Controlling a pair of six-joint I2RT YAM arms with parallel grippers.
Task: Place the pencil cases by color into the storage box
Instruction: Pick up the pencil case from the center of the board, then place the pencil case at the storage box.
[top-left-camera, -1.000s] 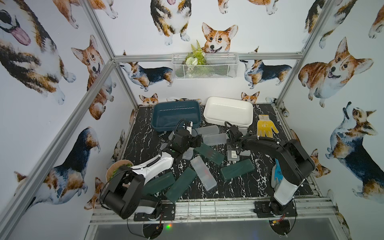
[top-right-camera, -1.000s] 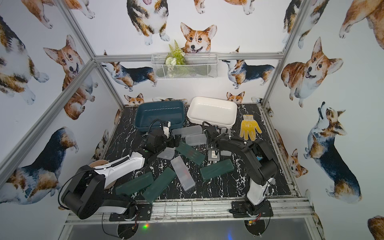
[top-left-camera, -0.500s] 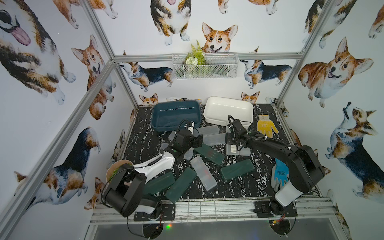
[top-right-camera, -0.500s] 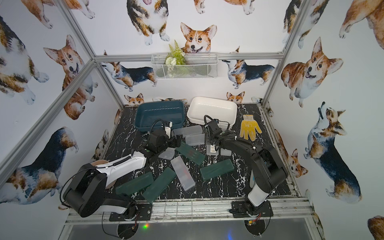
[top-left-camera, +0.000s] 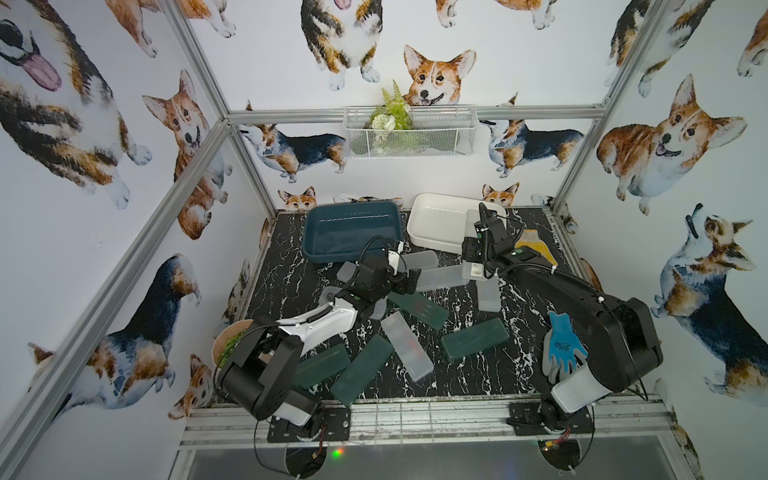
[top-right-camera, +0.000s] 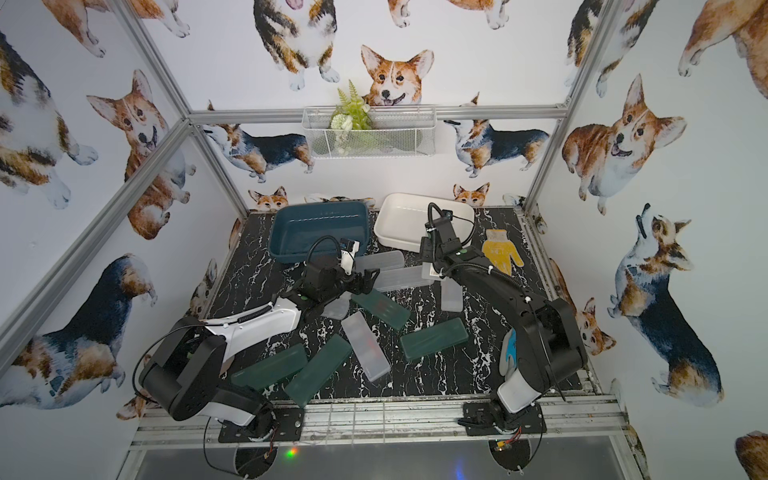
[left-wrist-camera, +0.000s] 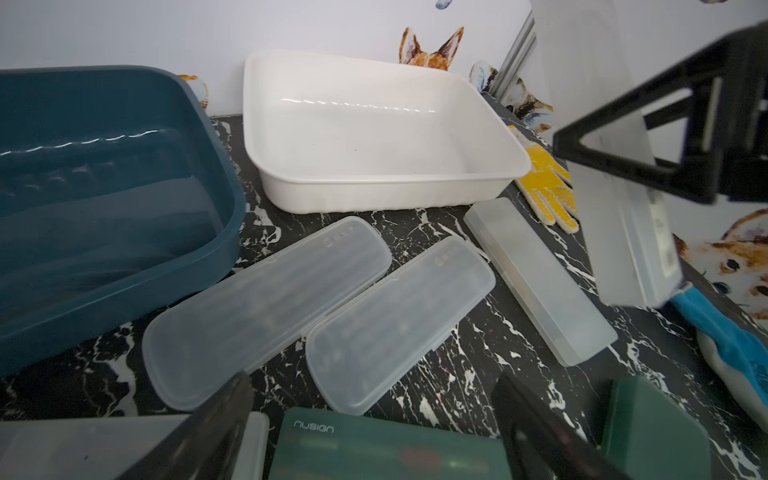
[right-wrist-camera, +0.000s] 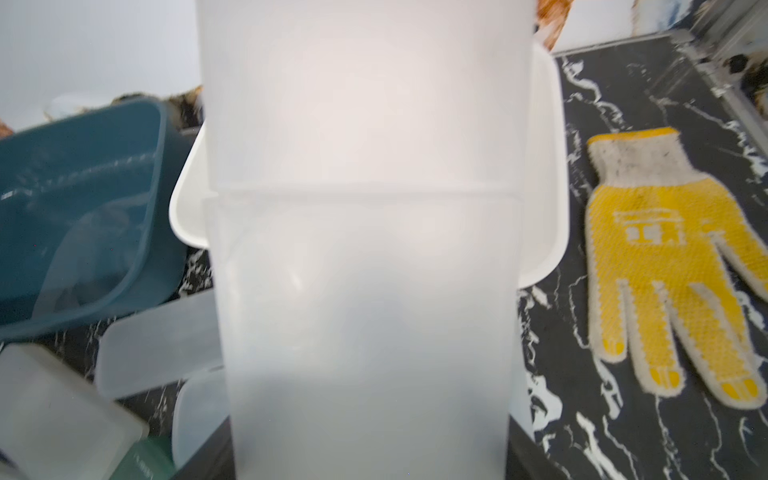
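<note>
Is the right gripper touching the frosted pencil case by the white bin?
Touching. The left wrist view shows the right gripper clamped across the frosted case, holding it in the air.

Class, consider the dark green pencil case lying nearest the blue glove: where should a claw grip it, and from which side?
Take the green case at mid-length, across its narrow width, from straight above. It lies flat with both long edges clear of neighbours, so both sides are probably reachable at once.

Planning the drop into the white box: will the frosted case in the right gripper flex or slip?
Probably stiff: the frosted case juts straight from the right gripper, no sag. Likely light: nothing dark shows through its walls. Smooth plastic might slip.
</note>
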